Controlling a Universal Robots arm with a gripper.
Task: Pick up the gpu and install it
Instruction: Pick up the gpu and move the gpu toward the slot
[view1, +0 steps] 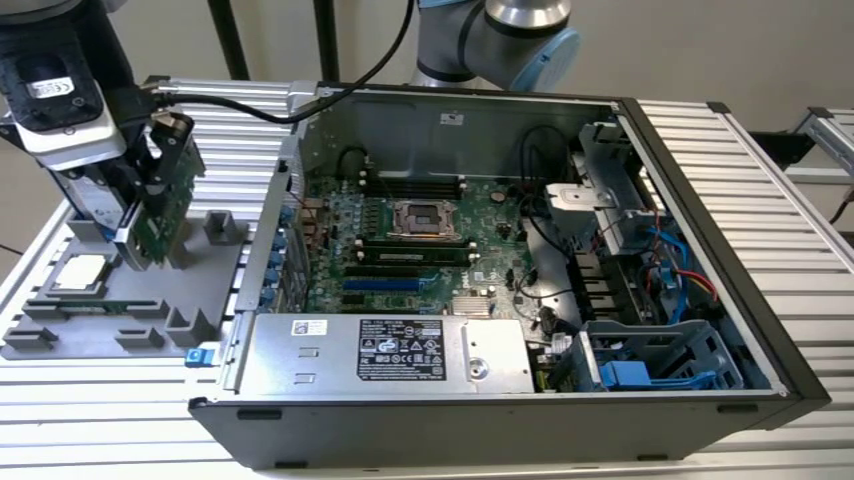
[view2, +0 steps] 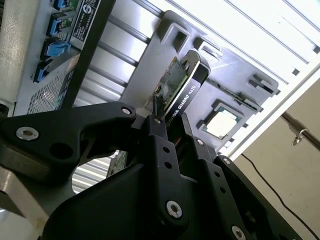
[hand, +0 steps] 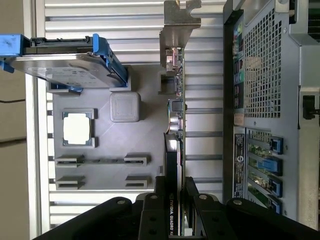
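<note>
Green and thin, the rectangular gpu (view1: 160, 225), a circuit card with a black cooler shroud on one face, stands upright on its edge at the exterior view's left. It is over a grey moulded holder tray (view1: 134, 320) that lies on the ribbed aluminium table (view1: 747, 150). The arm's black two-fingered gripper (view1: 150, 185) reaches down from above and is clamped narrowly on the card's upper edge. In both wrist views one black finger (view2: 161, 145) presses against each flat face. The card's silver metal bracket (hand: 179, 25) is at the end far from the fingers. I cannot tell whether the card's lower edge sits in the tray's slot or hangs just clear of it. A small square silver processor chip (view1: 83, 272) lies flat in the tray, near the card. A silver hard drive with blue clips (hand: 65, 57) stands on edge further along. Just beside the tray, to the exterior view's right, sits an open black computer case (view1: 534, 430) with its green motherboard (view1: 501, 265) exposed.
</note>
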